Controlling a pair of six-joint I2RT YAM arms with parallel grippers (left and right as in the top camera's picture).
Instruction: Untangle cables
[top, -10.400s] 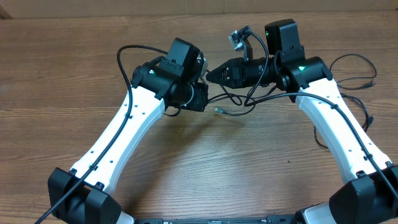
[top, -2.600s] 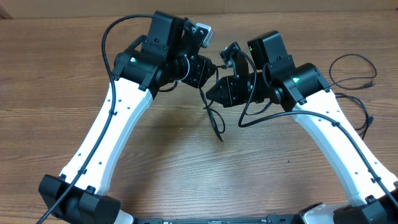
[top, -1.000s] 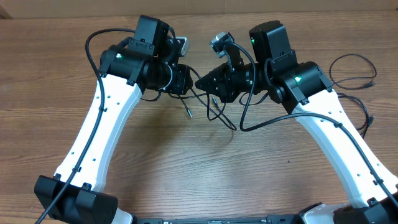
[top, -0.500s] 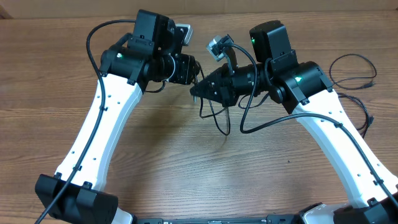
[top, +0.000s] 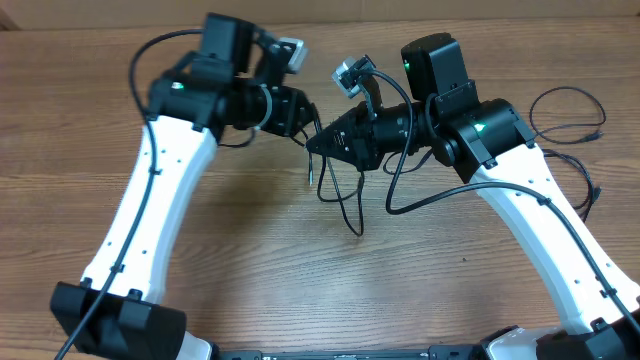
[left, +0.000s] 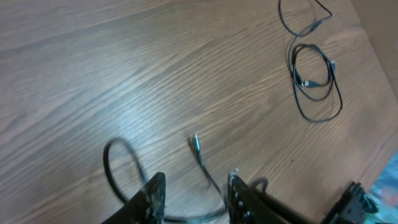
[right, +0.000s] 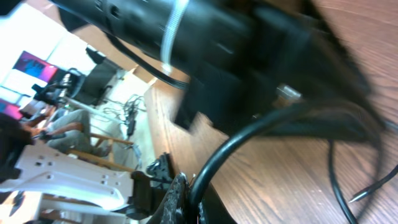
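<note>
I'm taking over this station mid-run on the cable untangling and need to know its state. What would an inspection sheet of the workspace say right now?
Surface: wood-grain table, no spills seen.
Job's things: one thin black cable hangs in loops below the grippers, with one plug end free. The loose cables lie coiled at the table's right side.
Clutter: nothing seen.
Grippers: right gripper shut on the hanging cable. Left gripper open, with that cable seen between its fingers.
Cables: thicker arm wiring hangs in slack loops near the wrists.
Surroundings: blurred room with chairs beyond the table edge.
</note>
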